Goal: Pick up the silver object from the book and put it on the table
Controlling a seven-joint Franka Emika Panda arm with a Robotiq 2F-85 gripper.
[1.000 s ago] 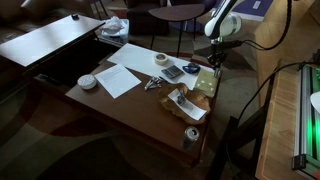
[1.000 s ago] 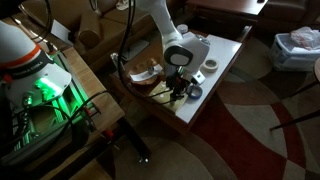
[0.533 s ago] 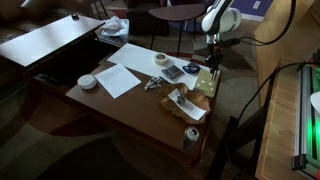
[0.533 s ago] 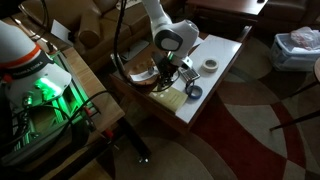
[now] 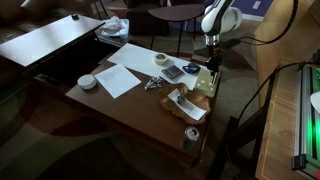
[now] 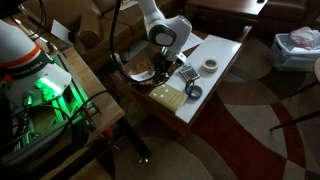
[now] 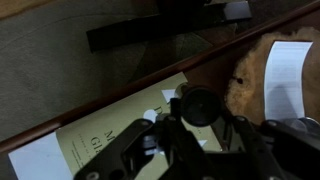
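The table [image 5: 130, 105] has a reddish-brown wooden top. The paper sheet [image 5: 118, 78] is white. The book [image 7: 95, 145] is cream with dark lettering. The rug [image 6: 255, 115] is dark red with pale curving bands.

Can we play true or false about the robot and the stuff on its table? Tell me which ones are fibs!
1. The gripper hangs over the book. True.
2. The white sheet of paper lies on top of the book. False: it lies flat on the table, apart from the book.
3. A roll of tape sits on the table. True.
4. The table top is blue. False: it is reddish-brown wood.
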